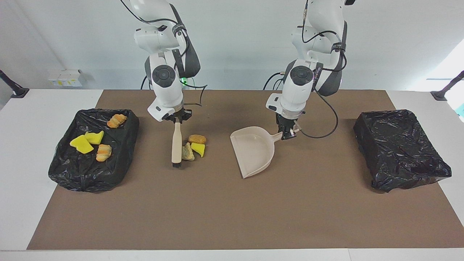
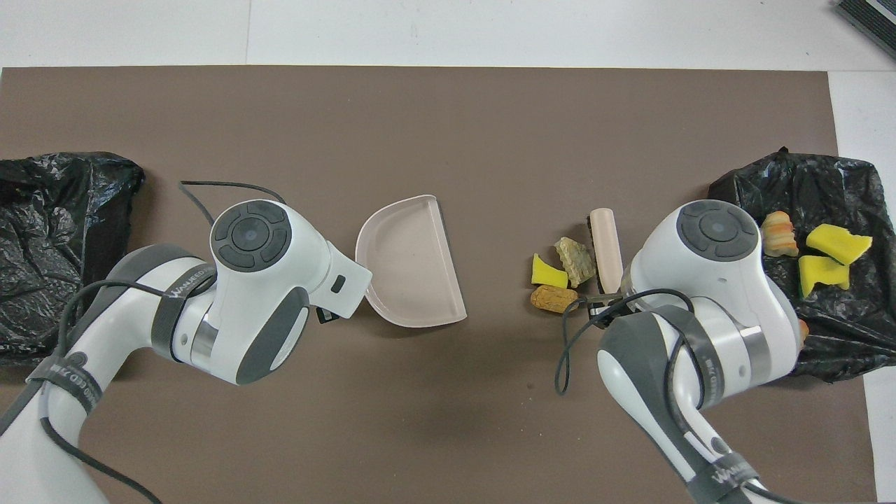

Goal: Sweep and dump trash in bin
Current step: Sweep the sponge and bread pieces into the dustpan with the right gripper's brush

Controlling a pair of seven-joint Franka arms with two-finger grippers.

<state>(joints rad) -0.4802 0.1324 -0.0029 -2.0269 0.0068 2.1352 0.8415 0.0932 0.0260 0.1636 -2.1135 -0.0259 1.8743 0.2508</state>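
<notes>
Stood against a plain pale wall [image 1: 235, 43]: a white table [image 1: 21, 163] under a brown mat [image 1: 232, 210], daylight at one upper corner, black clamps [image 1: 14, 88] at its ends

Glossy crinkled plastic bin liner [image 1: 400, 150]; smooth plastic dustpan [image 1: 253, 150].

Hidden in the overhead view beneath white arm housings: left tool, right tool, beige dustpan's handle, most of the orange-brown bread-like lump [image 2: 803, 327] in the black-lined bin [image 2: 840, 336]. Cut by that view's edge: the other crumpled black bag-lined bin [image 2: 49, 231].
</notes>
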